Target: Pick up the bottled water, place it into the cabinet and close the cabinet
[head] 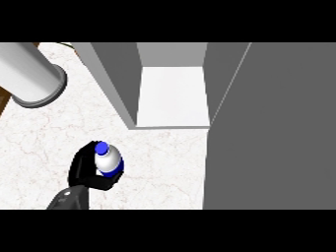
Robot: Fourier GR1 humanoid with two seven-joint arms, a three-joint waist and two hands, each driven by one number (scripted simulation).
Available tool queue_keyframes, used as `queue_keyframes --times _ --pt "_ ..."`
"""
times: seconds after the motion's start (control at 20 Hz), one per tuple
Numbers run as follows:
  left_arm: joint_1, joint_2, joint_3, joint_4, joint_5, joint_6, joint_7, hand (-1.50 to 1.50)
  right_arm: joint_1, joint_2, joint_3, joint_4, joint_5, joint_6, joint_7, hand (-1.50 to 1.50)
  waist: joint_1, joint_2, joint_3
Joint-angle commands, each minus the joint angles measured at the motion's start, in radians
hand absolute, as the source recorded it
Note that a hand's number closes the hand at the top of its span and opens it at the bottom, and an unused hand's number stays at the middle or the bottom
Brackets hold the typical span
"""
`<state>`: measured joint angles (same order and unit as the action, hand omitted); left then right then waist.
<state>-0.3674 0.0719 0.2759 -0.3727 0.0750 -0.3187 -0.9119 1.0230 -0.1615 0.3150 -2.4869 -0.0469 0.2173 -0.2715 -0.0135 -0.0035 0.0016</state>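
Currently gripping bottled water (109,160) in left hand (82,171), fingers curled round it, over marble worktop (39,142), in front of open cabinet (116,74). Judged 1 of 3 steps done: pick-up. Remaining: placing it inside cabinet, shutting grey door (280,128). No right hand in view.

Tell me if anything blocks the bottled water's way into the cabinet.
Nothing visible does. The left hand is curled round the bottled water; only bare counter lies between it and the open cabinet. The cabinet's door stands off to the right, the white cylinder far left.
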Motion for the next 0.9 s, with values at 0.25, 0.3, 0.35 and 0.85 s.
queue_keyframes --times 0.25,0.3,0.35,0.85 --pt "0.01 -0.07 -0.085 -0.1 0.12 0.03 0.006 1.5 -0.005 -0.012 -0.031 -0.057 -0.046 -0.005 0.05 -1.5 0.009 -0.001 -0.001" --pt "0.066 -0.07 -0.114 -0.097 0.128 0.014 0.003 1.5 -0.025 0.008 0.024 -0.084 -0.018 -0.025 0.088 -1.5 0.013 0.0 -0.002" --pt "0.007 -0.071 -0.139 -0.094 0.198 0.029 0.035 1.5 0.033 -0.015 -0.026 -0.091 -0.083 0.008 0.029 -1.5 -0.001 -0.004 -0.001" --pt "0.019 -0.072 -0.486 -0.44 0.42 0.326 0.271 1.5 -0.014 0.005 0.005 -0.033 -0.03 -0.014 0.042 -1.5 0.004 -0.007 -0.001"
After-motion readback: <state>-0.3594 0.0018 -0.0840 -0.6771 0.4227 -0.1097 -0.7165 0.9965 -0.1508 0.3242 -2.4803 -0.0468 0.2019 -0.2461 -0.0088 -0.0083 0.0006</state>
